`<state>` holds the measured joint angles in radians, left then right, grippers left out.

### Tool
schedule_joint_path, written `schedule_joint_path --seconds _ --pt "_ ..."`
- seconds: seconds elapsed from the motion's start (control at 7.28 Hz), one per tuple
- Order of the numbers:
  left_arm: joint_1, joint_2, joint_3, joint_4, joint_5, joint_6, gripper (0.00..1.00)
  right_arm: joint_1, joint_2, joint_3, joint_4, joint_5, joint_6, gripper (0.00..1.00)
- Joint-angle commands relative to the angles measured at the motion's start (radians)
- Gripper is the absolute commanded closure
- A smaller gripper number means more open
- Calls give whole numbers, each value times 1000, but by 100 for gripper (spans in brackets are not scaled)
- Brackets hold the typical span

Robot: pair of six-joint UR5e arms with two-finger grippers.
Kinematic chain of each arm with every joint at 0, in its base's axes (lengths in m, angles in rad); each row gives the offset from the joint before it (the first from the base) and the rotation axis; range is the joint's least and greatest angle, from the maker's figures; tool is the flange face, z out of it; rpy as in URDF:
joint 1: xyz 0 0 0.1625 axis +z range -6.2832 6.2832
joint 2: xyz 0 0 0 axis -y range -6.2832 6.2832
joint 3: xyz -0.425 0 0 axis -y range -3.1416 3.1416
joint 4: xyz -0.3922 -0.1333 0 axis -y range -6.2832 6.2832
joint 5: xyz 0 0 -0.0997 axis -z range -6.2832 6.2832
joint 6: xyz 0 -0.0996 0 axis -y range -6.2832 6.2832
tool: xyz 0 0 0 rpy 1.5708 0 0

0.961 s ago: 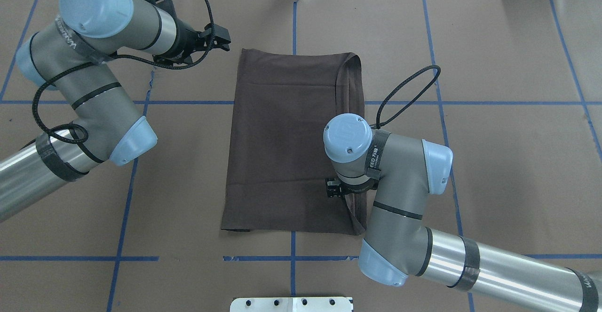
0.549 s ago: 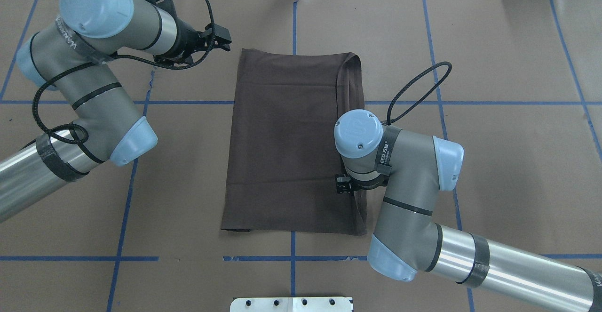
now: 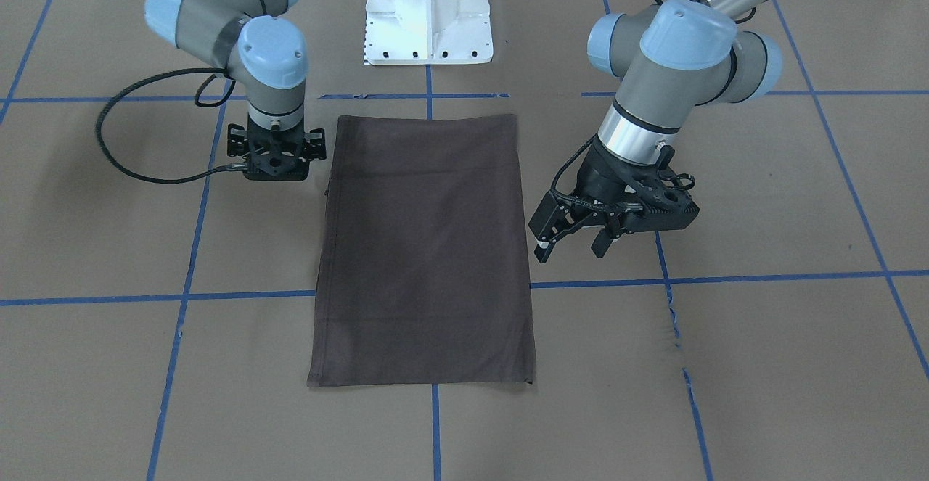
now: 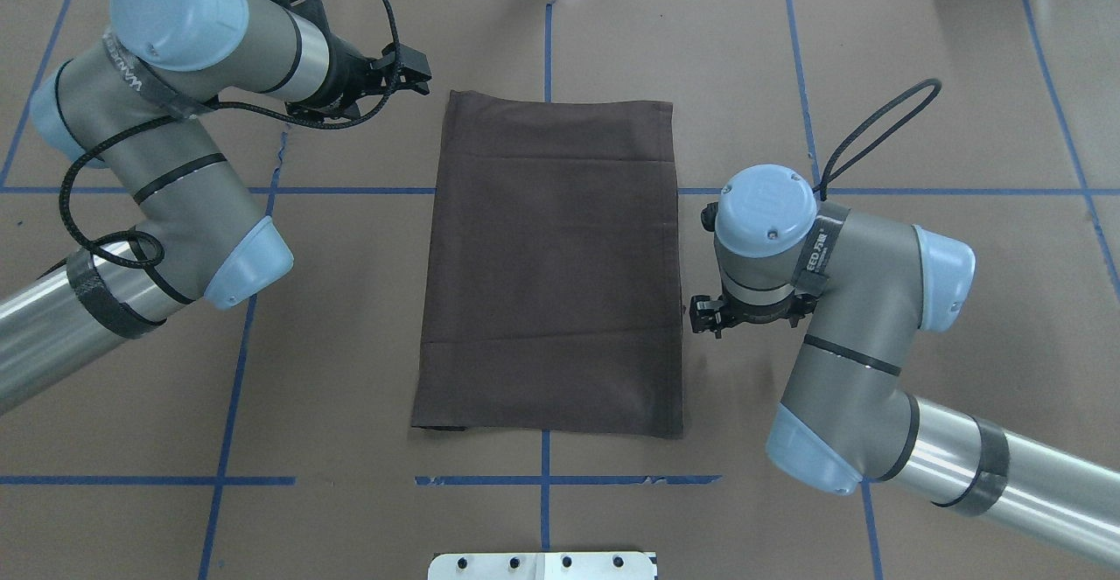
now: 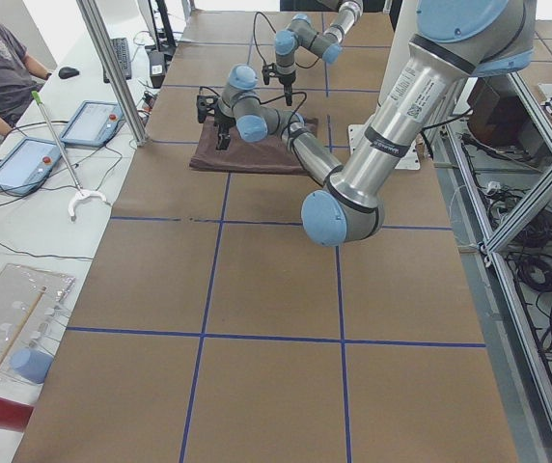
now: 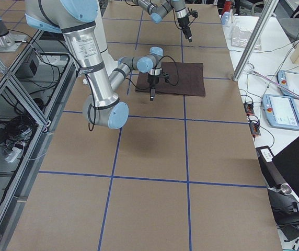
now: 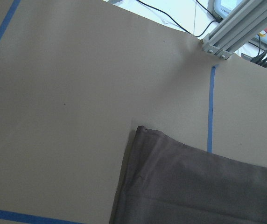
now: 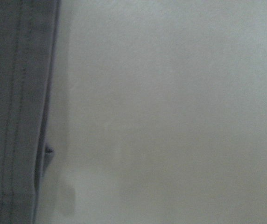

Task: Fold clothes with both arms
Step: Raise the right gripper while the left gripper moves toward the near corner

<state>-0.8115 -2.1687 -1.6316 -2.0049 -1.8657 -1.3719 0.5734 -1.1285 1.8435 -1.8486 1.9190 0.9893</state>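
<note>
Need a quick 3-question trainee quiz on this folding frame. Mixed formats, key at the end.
1. True or false: the right end effector is directly over the T-shirt.
2. The T-shirt is: A) bunched in a heap; B) folded into a flat rectangle; C) hanging from an arm.
3. Fill in: the left end effector has its jaws ____.
Key: 1 false, it hangs beside the T-shirt's edge; 2 B; 3 open, gripping nothing.
</note>
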Motion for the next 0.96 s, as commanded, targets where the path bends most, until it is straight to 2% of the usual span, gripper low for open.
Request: schedule_joint_path --seconds 0.0,0.14,0.27,0.41,0.55,0.69,0.82 --pt "15 6 -5 0 -3 -12 0 75 44 25 5 77 -3 0" --pt "32 62 -45 -2 -83 -79 0 78 44 72 23 77 6 0" --pt "94 131 -101 -17 -104 -217 0 80 35 115 61 89 44 0" --pt "186 203 -193 -12 -66 -331 0 80 32 128 95 109 89 0" --pt "298 252 -252 0 21 -419 0 77 6 155 121 112 130 0" --pt "398 275 -275 9 92 -529 0 60 4 164 150 113 182 0" --pt "466 273 -298 94 150 -600 1 43 1 160 190 112 205 0"
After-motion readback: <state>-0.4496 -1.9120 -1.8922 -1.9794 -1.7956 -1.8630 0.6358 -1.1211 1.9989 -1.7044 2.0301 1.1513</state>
